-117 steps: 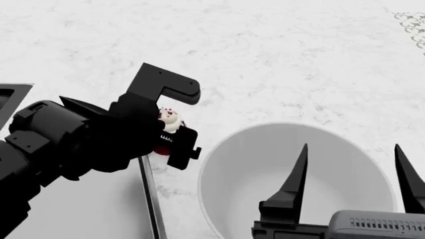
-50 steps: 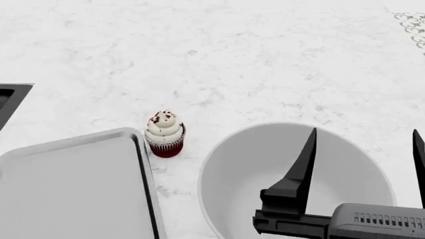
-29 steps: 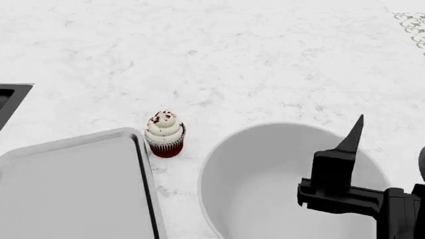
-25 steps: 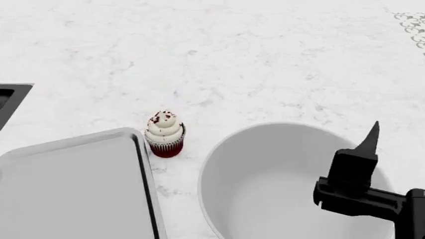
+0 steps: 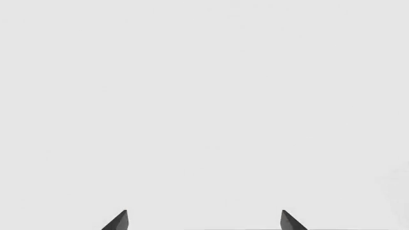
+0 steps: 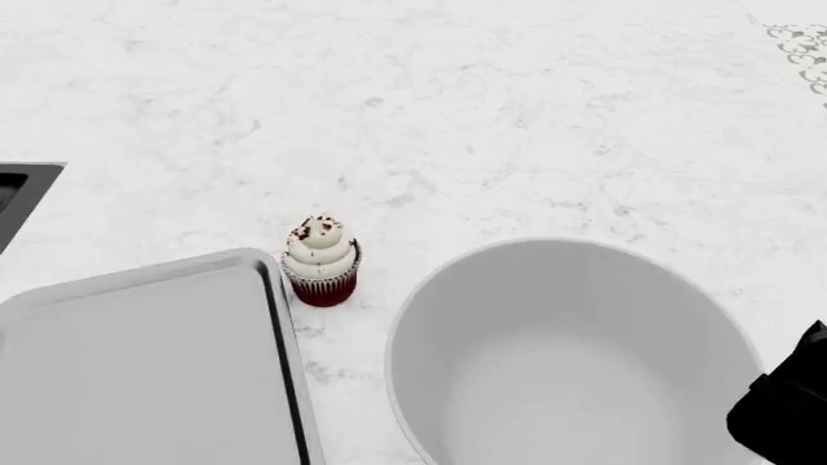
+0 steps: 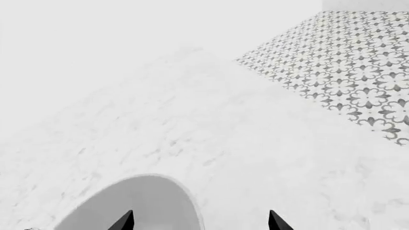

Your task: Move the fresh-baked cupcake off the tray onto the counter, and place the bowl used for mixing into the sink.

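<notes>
In the head view, the far left edge shows a corner of the black sink (image 6: 19,194) set into the white marble table (image 6: 517,107). Just right of it and nearer the camera lies the grey tray (image 6: 142,378), bare. The cupcake (image 6: 321,262) stands upright on the table just beside the tray's far right corner, off the tray. Further right, the big white bowl (image 6: 568,358) sits on the table, near the cupcake but apart from it. At the lower right edge a dark part of the right arm (image 6: 785,407) shows beside the bowl's rim.

The left gripper (image 5: 203,221) appears only in its wrist view: two dark fingers (image 5: 118,221) with tips set wide apart, nothing between them, facing a blank pale surface.

The right gripper (image 7: 200,221) in its wrist view likewise has its fingers (image 7: 122,222) spread wide with nothing between them. The bowl's rim (image 7: 185,201) lies just ahead of them, one tip over the bowl's inside and the other over the table outside it. A patterned tile floor (image 7: 357,72) shows beyond the table.
</notes>
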